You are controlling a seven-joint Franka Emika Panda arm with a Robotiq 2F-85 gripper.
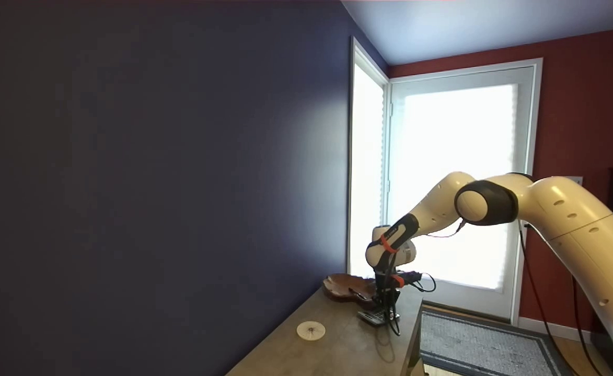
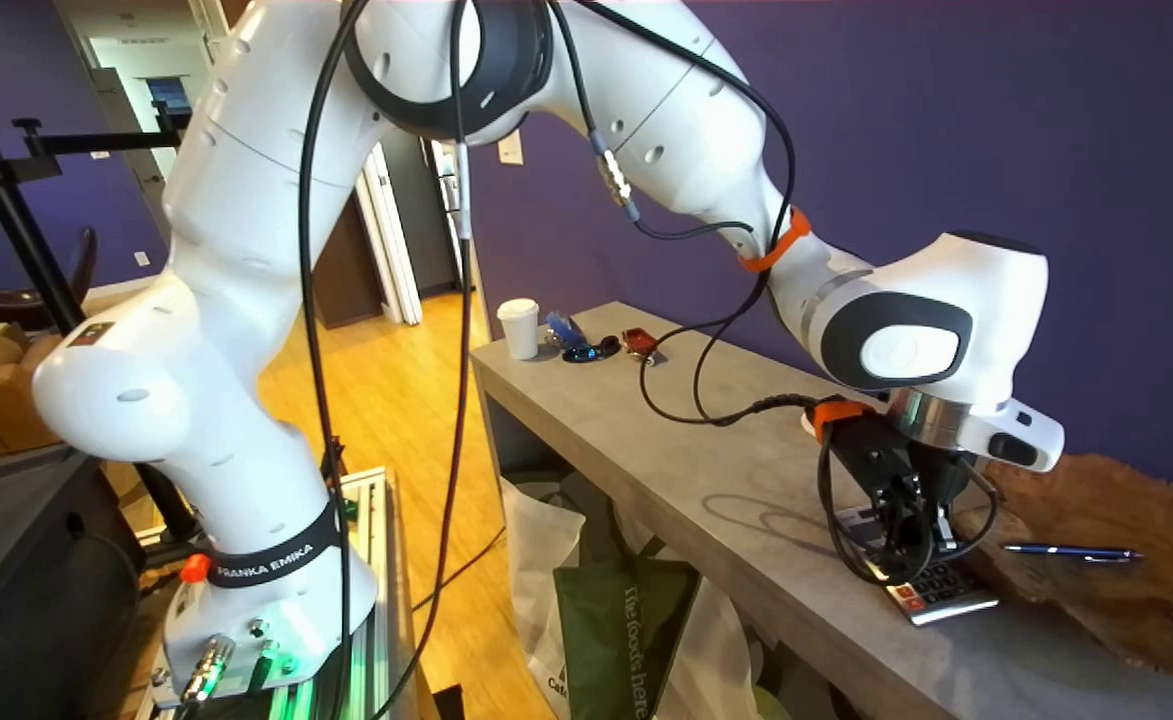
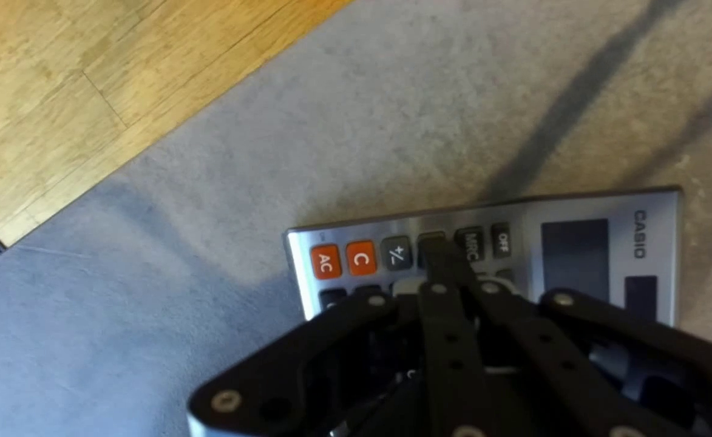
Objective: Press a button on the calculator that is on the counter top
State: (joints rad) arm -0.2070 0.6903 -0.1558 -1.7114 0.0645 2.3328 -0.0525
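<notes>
1. Beneath the clenched claw (image 3: 454,264), the calculator (image 3: 532,252) is carried by the tabletop (image 3: 331,145).
2. Two keys (image 3: 472,244) may be pressed together by broad fingertips (image 3: 443,260).
3. By slanted pressure, the calculator may be slid.

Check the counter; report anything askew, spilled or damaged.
The calculator lies askew: in the wrist view its long side slants against the edge of the counter. No spill or damage stands out, though the gripper hides some of the calculator.
</notes>
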